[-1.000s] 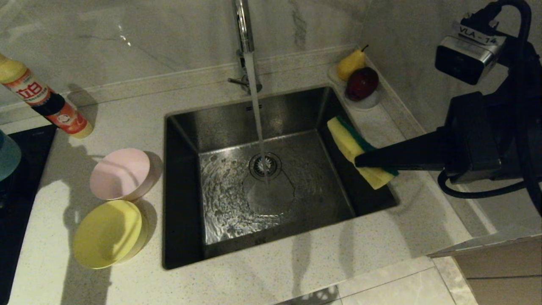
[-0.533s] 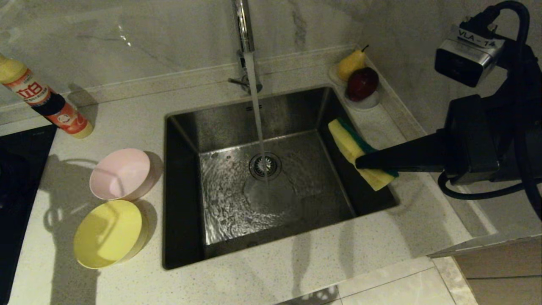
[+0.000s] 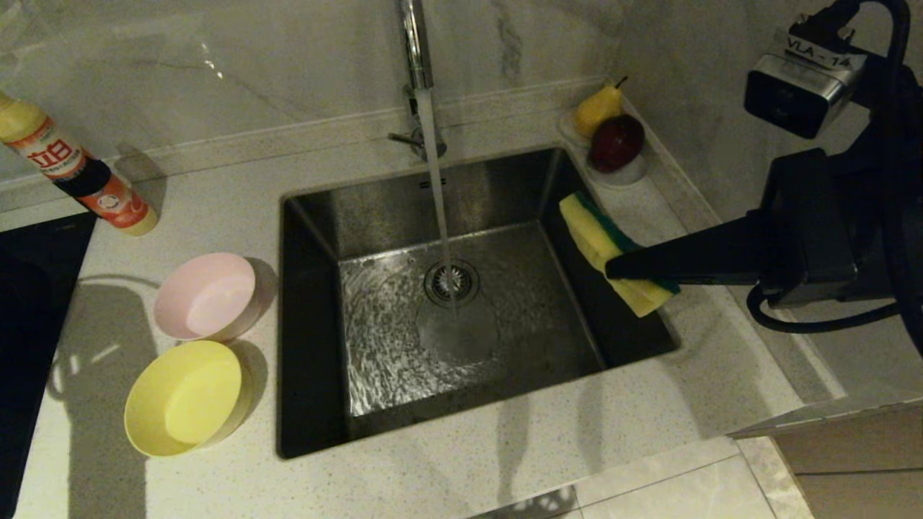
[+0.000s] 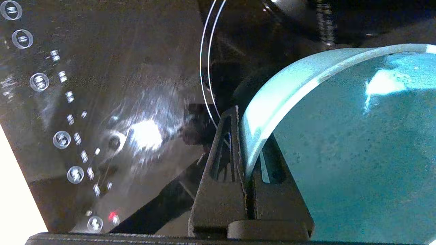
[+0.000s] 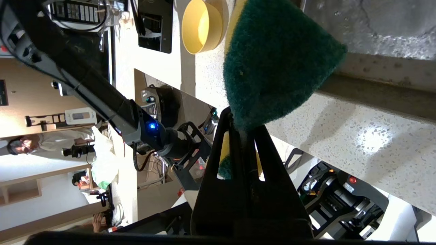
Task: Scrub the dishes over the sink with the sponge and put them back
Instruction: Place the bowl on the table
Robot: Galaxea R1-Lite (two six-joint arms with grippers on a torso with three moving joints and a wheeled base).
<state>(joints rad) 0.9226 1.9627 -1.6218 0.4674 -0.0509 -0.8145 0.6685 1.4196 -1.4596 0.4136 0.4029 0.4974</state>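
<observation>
Right gripper (image 3: 613,270) was clamped on the sponge (image 3: 602,249), holding it tilted over the right rim of the sink (image 3: 310,404), green layer facing the right-hand counter. Left gripper (image 4: 243,170) was out of the head view; its wrist camera showed the jaws pinched on the rim of the blue bowl (image 4: 340,153), carried above a glossy black cooktop (image 4: 102,102) off to the left of the counter.

Going down in size: the sink lay mid-counter with water from the faucet (image 3: 412,43) running onto the drain (image 3: 451,281). The yellow bowl (image 3: 184,396) and pink bowl (image 3: 207,295) sat upright and close together on the counter left of the basin. A detergent bottle (image 3: 76,173) lay at the back left; a pear and a dark red fruit rested in a small dish at the back right.

As I judged it, the step in hand was handling the blue bowl, away from the water. Whether it was bound for scrubbing or for setting down could not be told. If scrubbing was next, bowl and sponge would have to meet over the basin, the bowl's opening turned toward the sponge.
</observation>
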